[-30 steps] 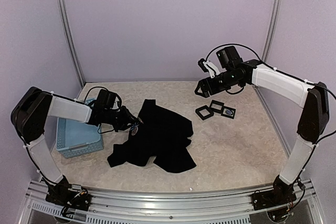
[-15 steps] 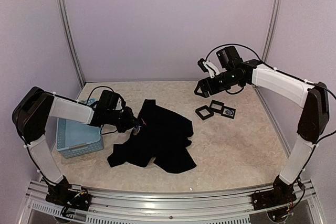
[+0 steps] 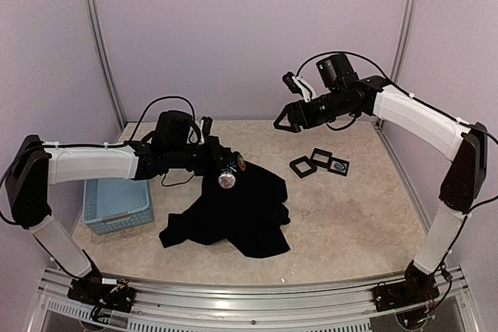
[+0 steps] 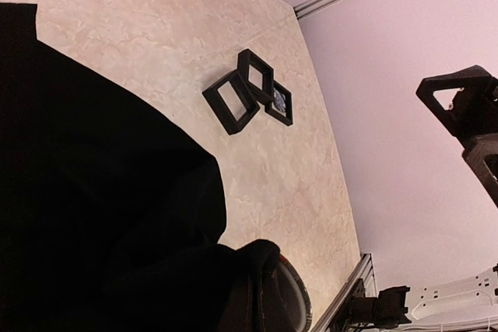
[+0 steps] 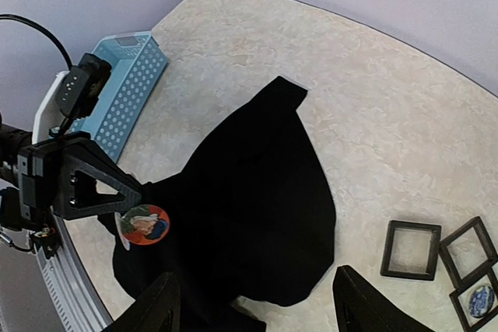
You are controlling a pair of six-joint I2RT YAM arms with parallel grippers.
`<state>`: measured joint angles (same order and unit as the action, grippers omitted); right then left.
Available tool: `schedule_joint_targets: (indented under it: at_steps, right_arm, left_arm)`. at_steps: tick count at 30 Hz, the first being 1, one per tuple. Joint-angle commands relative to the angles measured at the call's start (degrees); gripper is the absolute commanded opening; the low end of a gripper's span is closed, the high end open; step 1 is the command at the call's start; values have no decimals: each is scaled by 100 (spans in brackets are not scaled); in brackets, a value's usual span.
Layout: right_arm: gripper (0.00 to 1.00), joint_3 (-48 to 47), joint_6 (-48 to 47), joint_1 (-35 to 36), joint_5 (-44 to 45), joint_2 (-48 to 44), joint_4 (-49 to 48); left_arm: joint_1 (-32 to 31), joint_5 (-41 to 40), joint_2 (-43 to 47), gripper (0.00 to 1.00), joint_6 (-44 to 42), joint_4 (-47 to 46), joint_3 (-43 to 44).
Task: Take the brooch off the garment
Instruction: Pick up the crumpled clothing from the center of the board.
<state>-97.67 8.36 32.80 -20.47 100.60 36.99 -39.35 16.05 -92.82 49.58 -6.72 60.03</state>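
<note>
Top external view, two arms over a pale marbled table (image 3: 350,215). Left gripper (image 3: 216,165): jaws clenched on a fold of the garment (image 3: 241,207), holding that fold up off the table. A round brooch (image 5: 145,224), with a red and blue picture on its face, hangs on the cloth just below the fingertips. In the left wrist view only its reddish rim shows at the bottom edge, half wrapped in black cloth. From the held fold the garment slopes down and away. Its lower part lies crumpled on the table, left of centre, with two loose ends spread toward the near edge.

Right gripper (image 3: 282,120): jaws released and set wide apart, nothing between them. It hangs in the air over the far right part of the table, well apart from the garment and pointing toward it. In the right wrist view both of its dark fingers (image 5: 156,305) frame the cloth below.

A light-blue basket (image 3: 117,204) with perforated walls stands on the table just left of the garment, under the left forearm. Three small black square frames (image 3: 319,162) lie clustered and touching one another on the right of the garment, below the right gripper. One of them holds a small blue item (image 5: 481,299), too small to make out.
</note>
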Motion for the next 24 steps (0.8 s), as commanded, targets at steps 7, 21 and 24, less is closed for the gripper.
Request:
schedule_joint_targets:
  at_steps: [7, 21, 24]
  right_arm:
    - [65, -470, 999, 575, -539, 519, 203]
    - [51, -1050, 1117, 1027, -534, 1217, 486]
    - [50, -1175, 1145, 1064, -593, 1371, 505]
  left_arm:
    - [-169, -628, 256, 0, 189, 1172, 747]
    - [-230, -447, -61, 0, 669, 1536, 1218]
    - [-226, -444, -126, 0, 740, 1537, 1225]
